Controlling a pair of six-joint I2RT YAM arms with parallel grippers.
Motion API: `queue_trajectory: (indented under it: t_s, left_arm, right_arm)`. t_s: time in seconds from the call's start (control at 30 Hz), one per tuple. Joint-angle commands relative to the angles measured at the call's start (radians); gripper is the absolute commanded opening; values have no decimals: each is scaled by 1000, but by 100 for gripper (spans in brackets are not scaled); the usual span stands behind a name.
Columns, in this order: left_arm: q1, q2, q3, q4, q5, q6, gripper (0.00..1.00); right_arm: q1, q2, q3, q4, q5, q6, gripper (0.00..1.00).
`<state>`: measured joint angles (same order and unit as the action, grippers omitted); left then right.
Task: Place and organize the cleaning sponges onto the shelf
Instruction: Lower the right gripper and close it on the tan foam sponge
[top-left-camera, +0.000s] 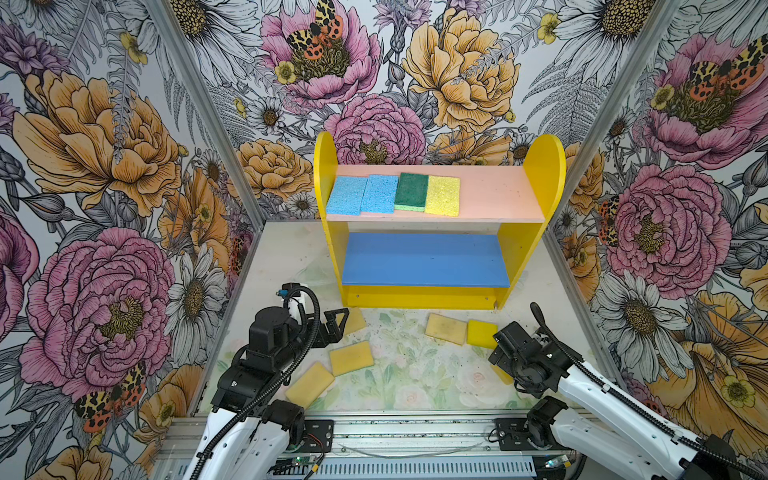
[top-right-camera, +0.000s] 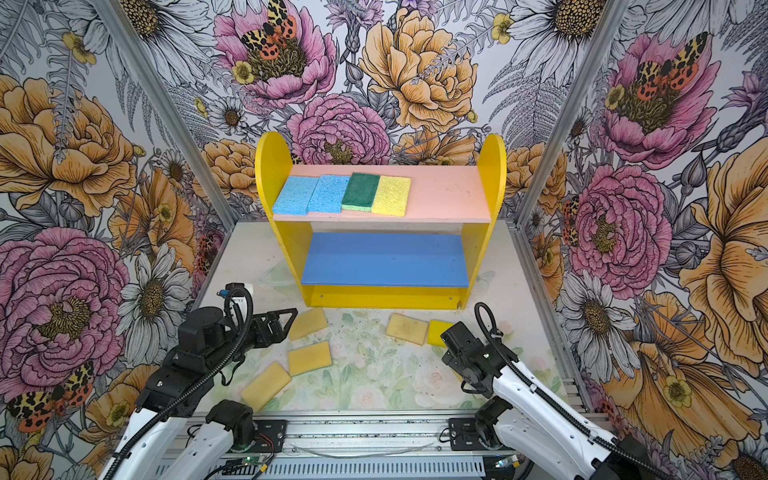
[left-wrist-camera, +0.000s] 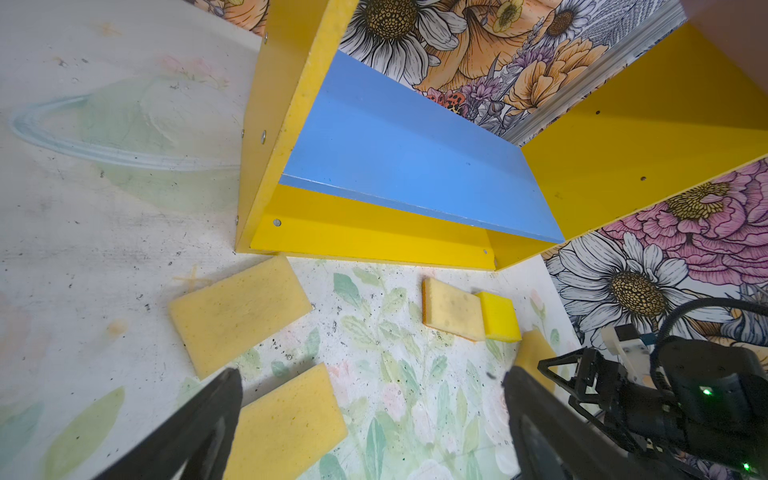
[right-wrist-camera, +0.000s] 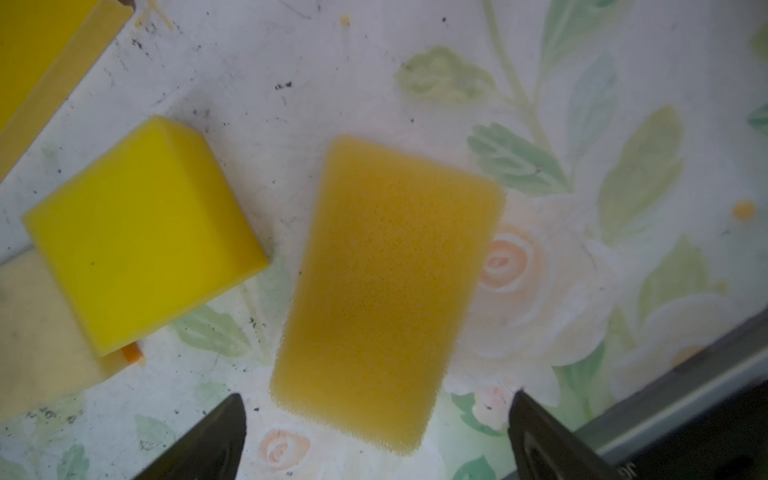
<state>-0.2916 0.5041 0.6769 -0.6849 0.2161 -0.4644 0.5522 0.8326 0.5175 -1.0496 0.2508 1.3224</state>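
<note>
Two light blue sponges (top-left-camera: 347, 195), a dark green sponge (top-left-camera: 411, 192) and a pale yellow sponge (top-left-camera: 443, 195) lie side by side on the pink upper board (top-left-camera: 494, 195) of the shelf (top-left-camera: 544, 166). In front of the shelf, tan sponges (top-left-camera: 351, 358) and a bright yellow sponge (top-left-camera: 481, 333) lie on the floral table (top-left-camera: 415, 374), between flowered walls (top-left-camera: 104, 166). The left gripper (left-wrist-camera: 374, 382) hangs high and the right gripper (right-wrist-camera: 378, 411) low there, fingers spread wide, empty.

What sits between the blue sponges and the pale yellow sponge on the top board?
The dark green sponge, lying flat; it shows in both top views.

Both end effectors (left-wrist-camera: 372, 376) (right-wrist-camera: 376, 395) spread wide
</note>
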Motion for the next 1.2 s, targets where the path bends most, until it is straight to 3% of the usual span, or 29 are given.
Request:
queue_trajectory:
  t_s: [0.0,0.5,0.73,1.17]
  left_arm:
    - [-6,-5,7,-4,-16,1,99]
    - [-15,-18,7,-8,-28,-1,99]
    - [-15,-20,8,-8,-33,0,99]
    - [-15,-24,10,-11,-35,-1,99]
  right_arm:
    - [-15,20,-13,46,-1,-23,99]
    - [-47,241,53,153,-51,-144,98]
    - [-55,285,64,183,-74,-158,88]
    - [-52,254,-2,238,-153,-86,84]
